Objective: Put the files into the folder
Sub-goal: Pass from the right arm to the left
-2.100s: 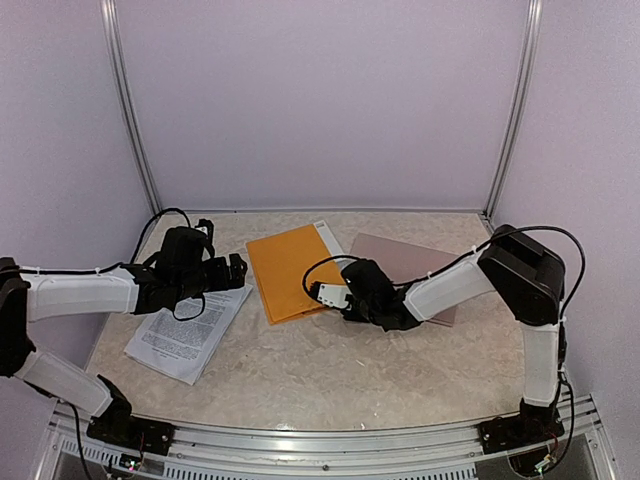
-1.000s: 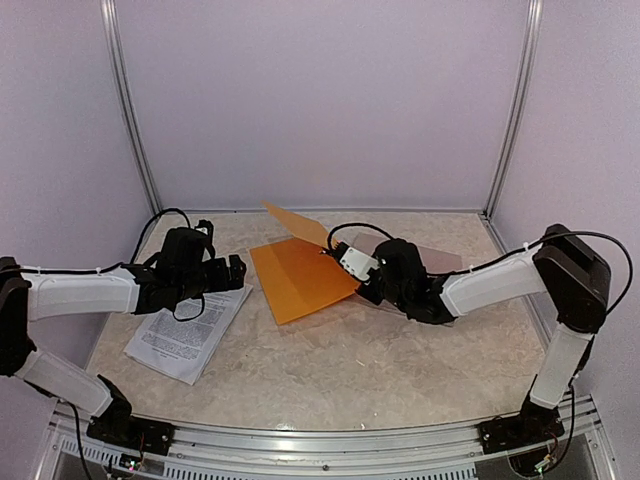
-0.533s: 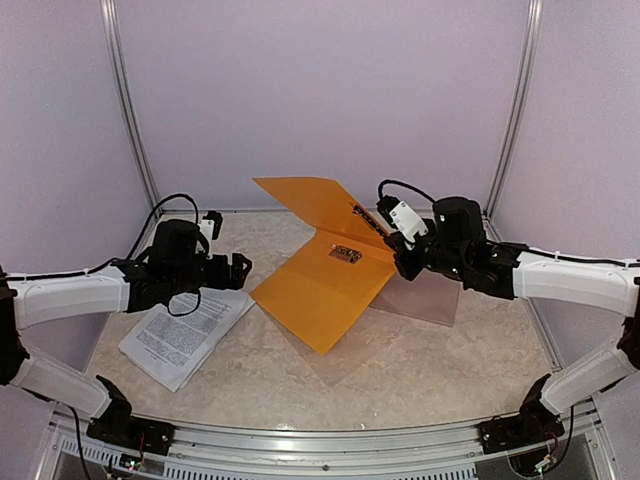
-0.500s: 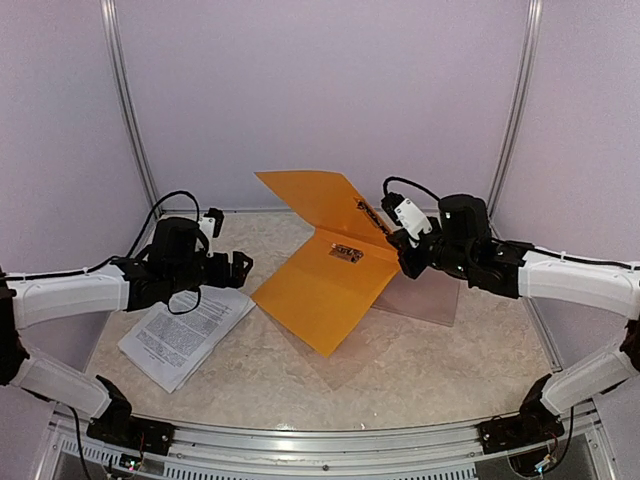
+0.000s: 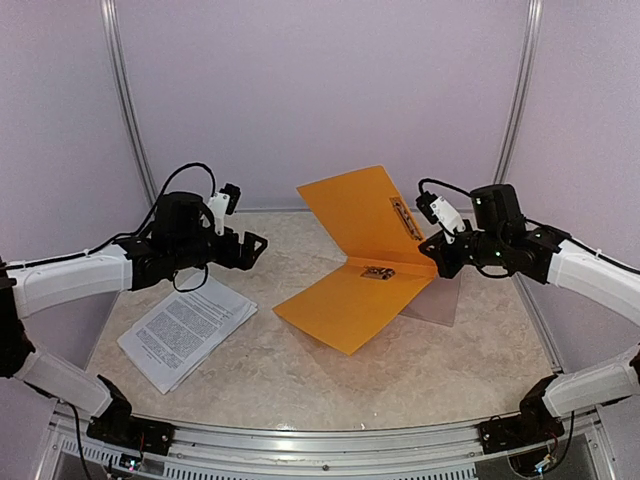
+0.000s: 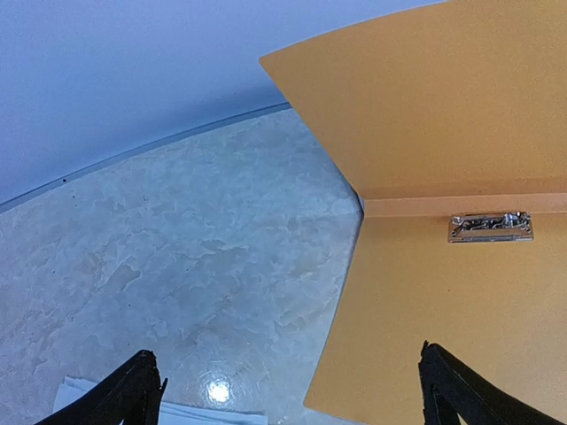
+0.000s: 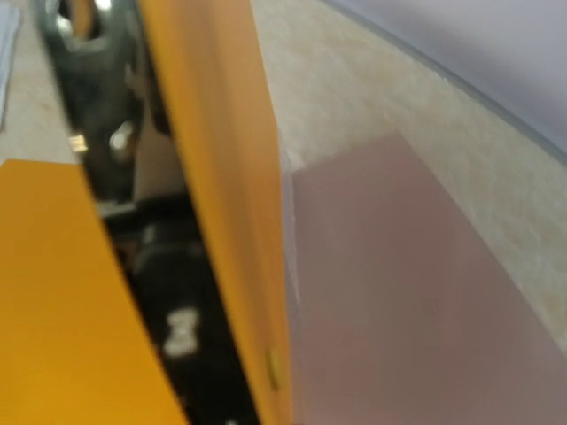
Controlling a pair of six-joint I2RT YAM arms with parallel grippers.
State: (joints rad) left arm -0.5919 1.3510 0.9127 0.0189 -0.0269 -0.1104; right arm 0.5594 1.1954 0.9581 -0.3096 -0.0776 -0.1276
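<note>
White files flat at near left, long axis near-left to far-right, nearward and left of wide-open left gripper; right gripper clamped on raised cover of orange folder.

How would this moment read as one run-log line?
folder: open, cover raised | right end effector: shut on folder | left end effector: open, empty | files: lying flat, outside folder

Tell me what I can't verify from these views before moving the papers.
- Right gripper hold on the orange folder: too small from above, blurred in the right wrist view.
- Files text: too small from above; the left wrist view cuts them off at its bottom edge.
- Taupe cover: mostly under the folder.
</note>
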